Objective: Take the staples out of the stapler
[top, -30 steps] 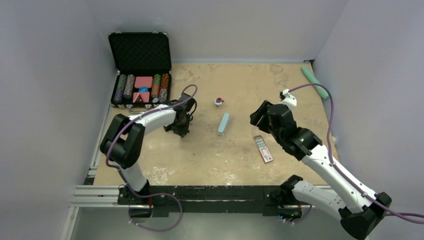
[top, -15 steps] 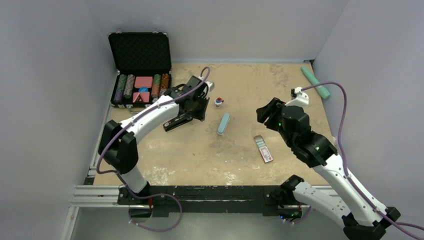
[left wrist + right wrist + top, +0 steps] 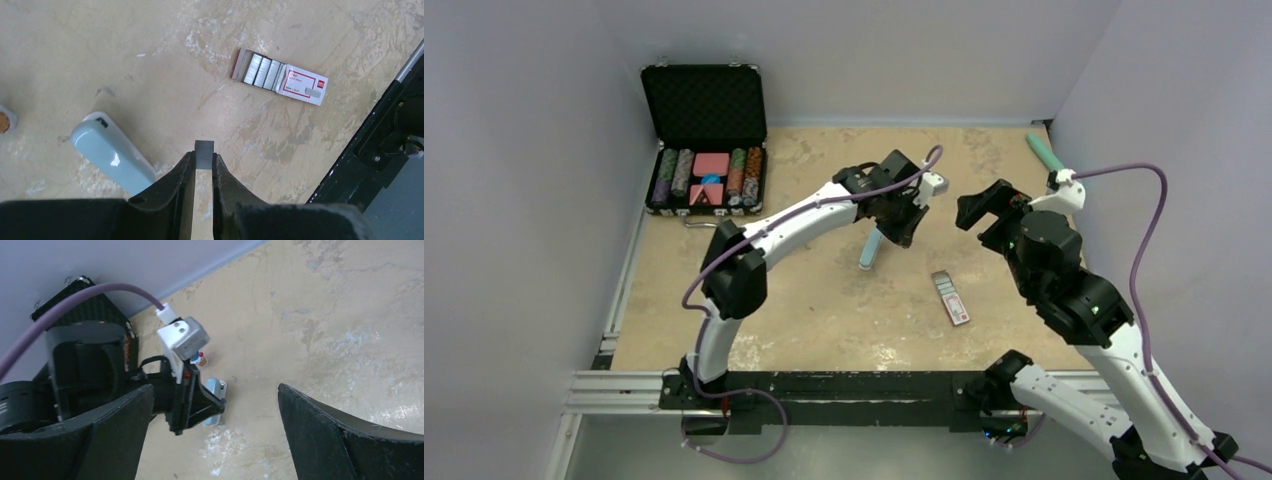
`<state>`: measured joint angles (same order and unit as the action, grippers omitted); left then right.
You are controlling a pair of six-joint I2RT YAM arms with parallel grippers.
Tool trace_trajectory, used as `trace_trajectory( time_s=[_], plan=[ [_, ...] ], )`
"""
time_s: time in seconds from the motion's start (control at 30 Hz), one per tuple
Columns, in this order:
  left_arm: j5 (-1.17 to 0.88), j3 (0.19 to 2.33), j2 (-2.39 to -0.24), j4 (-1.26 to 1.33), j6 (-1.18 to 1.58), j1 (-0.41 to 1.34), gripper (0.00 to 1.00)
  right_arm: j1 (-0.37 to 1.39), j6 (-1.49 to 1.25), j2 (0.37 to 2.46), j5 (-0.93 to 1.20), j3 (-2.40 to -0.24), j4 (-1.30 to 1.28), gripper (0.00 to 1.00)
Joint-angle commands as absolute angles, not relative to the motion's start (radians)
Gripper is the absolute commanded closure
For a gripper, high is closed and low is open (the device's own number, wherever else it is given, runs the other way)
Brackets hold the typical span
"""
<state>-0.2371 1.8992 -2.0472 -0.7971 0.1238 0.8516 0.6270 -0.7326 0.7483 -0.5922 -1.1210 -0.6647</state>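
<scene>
My left jaws are nearly closed, pinching at their tips a small grey strip, probably the staples (image 3: 204, 152). My right jaws stand wide open, facing them.

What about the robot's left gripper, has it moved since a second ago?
Yes. The left gripper moved right, away from the open black chip case, and now hovers near the pale blue-grey oblong bar.

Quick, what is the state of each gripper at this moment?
Left gripper: closed on the staples, a small grey strip between its fingertips.
Right gripper: open wide, holding nothing.
</scene>
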Motion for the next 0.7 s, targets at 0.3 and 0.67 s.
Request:
trace_trajectory(
  time_s=[0.3, 0.67],
  plan=[
    [-0.18, 2.198, -2.309, -0.732, 0.031, 0.96, 0.92, 0.62, -0.667, 0.764, -0.596, -1.173, -0.644, 0.01],
    [-0.246, 2.223, -2.41, -0.612, 0.035, 0.995, 0.9, 0.618, -0.667, 0.766, -0.57, -1.156, -0.639, 0.01]
  ],
)
